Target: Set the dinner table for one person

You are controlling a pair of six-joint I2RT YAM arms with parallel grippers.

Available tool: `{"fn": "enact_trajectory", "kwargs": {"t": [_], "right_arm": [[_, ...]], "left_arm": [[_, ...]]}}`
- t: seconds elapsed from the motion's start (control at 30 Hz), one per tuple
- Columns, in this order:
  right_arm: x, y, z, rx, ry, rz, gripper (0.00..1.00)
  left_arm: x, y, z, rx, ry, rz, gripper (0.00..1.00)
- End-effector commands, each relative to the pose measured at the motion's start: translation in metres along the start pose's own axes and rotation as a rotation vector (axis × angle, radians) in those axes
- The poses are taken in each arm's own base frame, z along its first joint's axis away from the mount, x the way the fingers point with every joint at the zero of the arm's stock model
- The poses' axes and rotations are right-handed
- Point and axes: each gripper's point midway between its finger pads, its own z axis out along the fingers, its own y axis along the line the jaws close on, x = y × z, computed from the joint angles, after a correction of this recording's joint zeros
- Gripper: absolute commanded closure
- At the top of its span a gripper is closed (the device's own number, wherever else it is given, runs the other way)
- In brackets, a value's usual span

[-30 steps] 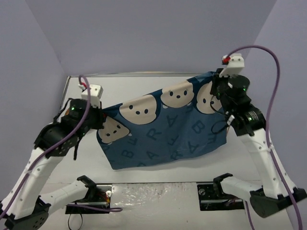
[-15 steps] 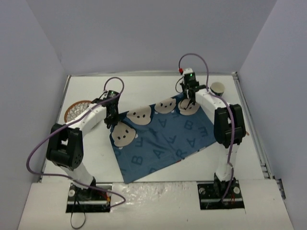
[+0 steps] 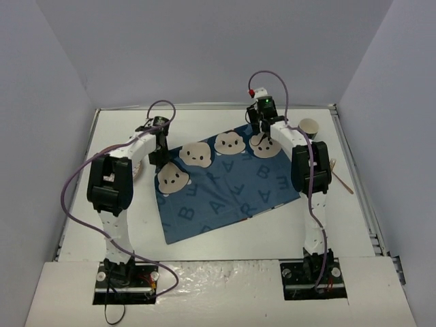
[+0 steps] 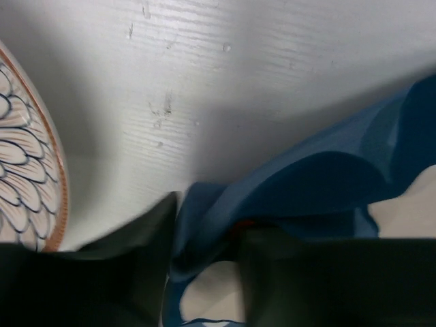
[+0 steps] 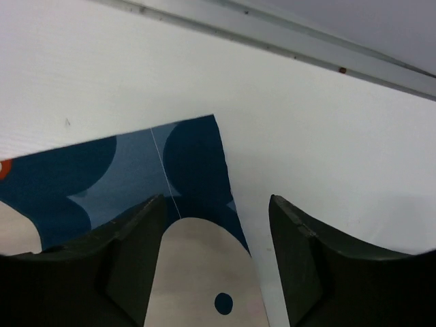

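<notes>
Left tool [image 4: 208,221] straddling bunched placemat [image 4: 320,184] edge, plate [image 4: 27,177] cropped

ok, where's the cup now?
Top view: the cup stands on the table's far right, apart from the placemat, just right of its far corner.

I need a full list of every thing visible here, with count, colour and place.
dinner table: one, white, under everything.
placemat: one, blue with cream cartoon faces, spread askew mid-table.
plate: one, feather pattern with orange rim, left of the placemat.
paper cup: one, pale, far right.
wooden utensils: two, light brown, right of the placemat.
left gripper: one, black, at the placemat's far left corner, cloth between its fingers.
right gripper: one, black, open over the placemat's far right corner.
</notes>
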Motion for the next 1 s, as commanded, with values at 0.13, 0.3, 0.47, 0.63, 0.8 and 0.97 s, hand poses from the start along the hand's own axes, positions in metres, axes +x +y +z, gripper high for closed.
{"fn": "enact_trajectory", "kwargs": {"t": [0.13,0.3,0.47,0.63,0.8,0.97], "right_arm": [[-0.108,-0.05,-0.088,0.055,-0.247,0.084,0.18],[-0.08,-0.034,-0.134,-0.052,-0.192,0.255,0.17],[-0.017,-0.014,-0.155,-0.099,-0.076,0.44,0.16],[0.049,-0.003,-0.156,-0.068,0.036,0.569,0.16],[0.108,0.011,-0.148,-0.073,0.127,0.666,0.15],[0.144,0.002,-0.133,-0.015,0.175,0.738,0.16]], "left_arm": [[-0.059,0.001,-0.097,0.078,-0.22,-0.001,0.07],[-0.027,-0.017,-0.149,0.182,-0.249,0.093,0.03],[0.018,-0.03,-0.144,0.206,-0.214,0.161,0.03],[0.058,-0.047,-0.111,0.246,-0.099,0.139,0.03],[0.088,-0.058,-0.077,0.253,-0.026,0.102,0.03],[0.127,-0.065,-0.051,0.284,0.087,0.063,0.06]]}}
